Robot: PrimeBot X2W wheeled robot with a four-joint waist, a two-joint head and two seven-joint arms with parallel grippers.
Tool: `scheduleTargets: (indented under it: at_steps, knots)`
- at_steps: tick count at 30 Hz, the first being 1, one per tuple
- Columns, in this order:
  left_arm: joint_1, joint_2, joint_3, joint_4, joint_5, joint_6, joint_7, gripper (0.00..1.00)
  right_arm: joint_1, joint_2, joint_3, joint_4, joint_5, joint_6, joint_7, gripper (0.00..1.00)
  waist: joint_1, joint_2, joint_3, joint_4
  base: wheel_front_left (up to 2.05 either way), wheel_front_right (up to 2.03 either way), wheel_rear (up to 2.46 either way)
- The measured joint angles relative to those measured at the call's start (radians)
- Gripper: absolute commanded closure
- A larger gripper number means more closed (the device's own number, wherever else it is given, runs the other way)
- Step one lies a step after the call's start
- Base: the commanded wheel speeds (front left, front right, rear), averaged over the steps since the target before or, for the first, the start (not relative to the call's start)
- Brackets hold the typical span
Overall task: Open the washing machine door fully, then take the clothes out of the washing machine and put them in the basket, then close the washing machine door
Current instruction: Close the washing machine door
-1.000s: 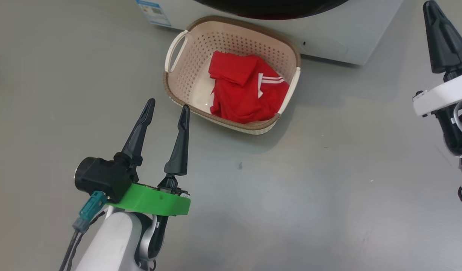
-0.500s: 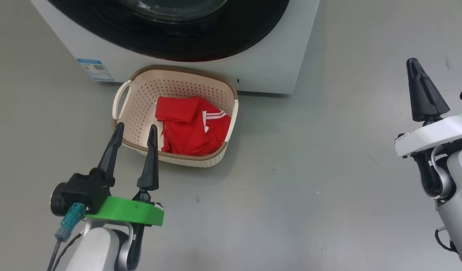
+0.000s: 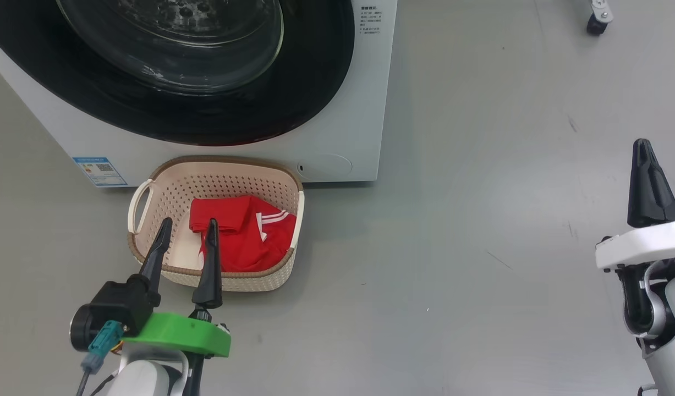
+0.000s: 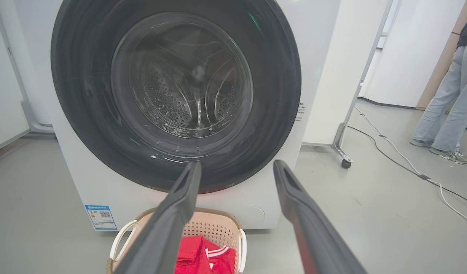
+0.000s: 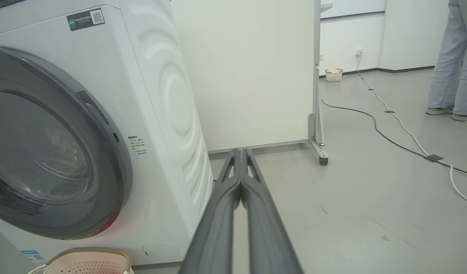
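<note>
The red clothes [image 3: 245,237] lie in the basket [image 3: 227,184] by the washing machine [image 3: 365,110] and look soft and light, easy to pinch at any fold, while the left gripper [image 3: 188,221] is spread wide and the right gripper [image 3: 640,145] is pressed together

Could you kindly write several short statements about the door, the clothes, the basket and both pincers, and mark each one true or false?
1. The red clothes lie inside the basket. True.
2. The washing machine door stands wide open. False: it is shut against the washing machine.
3. The left pincer is open and holds nothing. True.
4. The right pincer grips a red garment. False: its fingers are pressed together with nothing between them.
5. The basket stands on top of the washing machine. False: it stands on the floor in front of it.
</note>
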Motion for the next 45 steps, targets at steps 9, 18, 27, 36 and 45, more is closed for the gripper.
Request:
scheduleTargets:
  at_steps: [9, 18, 27, 36, 45]
  knots:
    - [0.007, -0.010, 0.038, -0.016, 0.003, 0.000, 0.000, 0.00, 0.089, 0.023, -0.023, -0.040, -0.020, -0.004, 0.000, 1.00, 0.0000, 0.0000, -0.031, -0.011, 0.00, 0.00, 0.00]
    - [0.030, -0.016, 0.059, -0.018, 0.019, 0.000, 0.000, 0.00, 0.160, 0.046, -0.021, -0.072, -0.059, 0.006, 0.000, 0.00, 0.0000, 0.0000, -0.044, -0.005, 0.00, 0.00, 0.00]
    - [0.043, -0.019, 0.083, -0.024, 0.019, 0.002, 0.000, 0.00, 0.184, 0.058, -0.032, -0.116, -0.095, 0.023, 0.000, 0.00, 0.0000, 0.0000, -0.051, -0.002, 0.00, 0.00, 0.00]
    - [0.050, -0.020, 0.086, -0.016, 0.019, 0.001, 0.000, 0.00, 0.207, 0.071, -0.043, -0.136, -0.117, 0.032, 0.000, 0.00, 0.0000, 0.0000, -0.057, 0.000, 0.00, 0.00, 0.00]
    - [0.065, -0.021, 0.089, -0.002, 0.019, -0.001, 0.000, 0.00, 0.226, 0.092, -0.058, -0.149, -0.124, 0.035, 0.000, 0.00, 0.0000, 0.0000, -0.063, -0.001, 0.00, 0.00, 0.00]
